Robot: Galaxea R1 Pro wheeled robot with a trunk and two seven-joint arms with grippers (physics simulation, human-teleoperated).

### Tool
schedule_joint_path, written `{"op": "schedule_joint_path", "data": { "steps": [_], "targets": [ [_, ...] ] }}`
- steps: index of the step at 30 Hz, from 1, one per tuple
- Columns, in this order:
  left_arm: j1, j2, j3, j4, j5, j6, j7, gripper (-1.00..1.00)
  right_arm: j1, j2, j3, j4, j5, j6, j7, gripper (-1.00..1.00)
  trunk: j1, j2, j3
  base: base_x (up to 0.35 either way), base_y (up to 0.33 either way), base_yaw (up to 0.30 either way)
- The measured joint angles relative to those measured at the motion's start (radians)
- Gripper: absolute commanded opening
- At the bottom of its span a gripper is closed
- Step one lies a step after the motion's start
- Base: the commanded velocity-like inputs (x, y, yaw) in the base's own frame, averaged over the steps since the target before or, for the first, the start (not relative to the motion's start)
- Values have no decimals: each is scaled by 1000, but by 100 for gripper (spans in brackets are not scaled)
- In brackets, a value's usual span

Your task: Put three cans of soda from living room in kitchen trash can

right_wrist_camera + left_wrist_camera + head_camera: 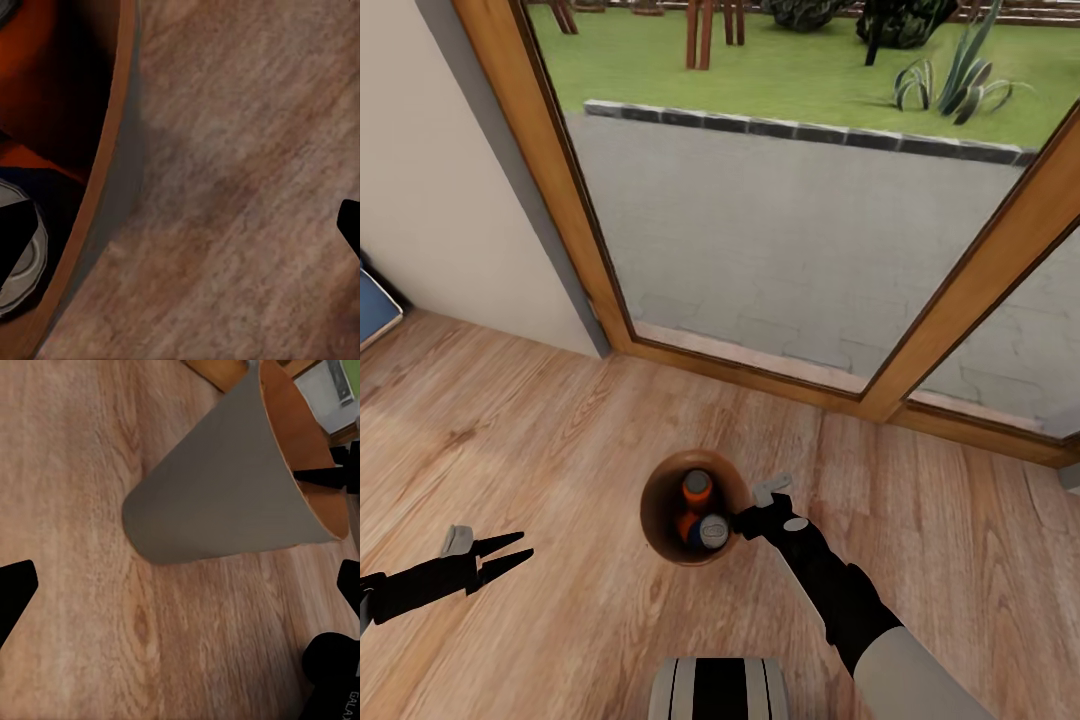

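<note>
Light wood plank floor (560, 420) beside wood-framed glass doors (780, 230). The right pincer (745, 520) openly straddles the rim of the tash can (660, 500), one finger inside; cans of soda (698, 510) sit within. A jolt could tip the bin. The left pincer (510, 555) hangs open, empty.

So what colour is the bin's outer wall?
Pale grey; the trash can shows it best in the left wrist view.

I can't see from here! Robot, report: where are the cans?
Left gripper open, empty. Right gripper at bin rim, open. Orange can and blue can in bin. Floor ahead clear; glass door beyond.
</note>
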Motion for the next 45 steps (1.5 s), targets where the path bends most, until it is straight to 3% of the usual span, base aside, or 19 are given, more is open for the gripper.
{"op": "schedule_joint_path", "data": {
  "steps": [45],
  "targets": [
    [0,0,0,3,0,0,-2,100,0,1,0,0,2,0,-1,100,0,0,0,1,13,0]
  ]
}}
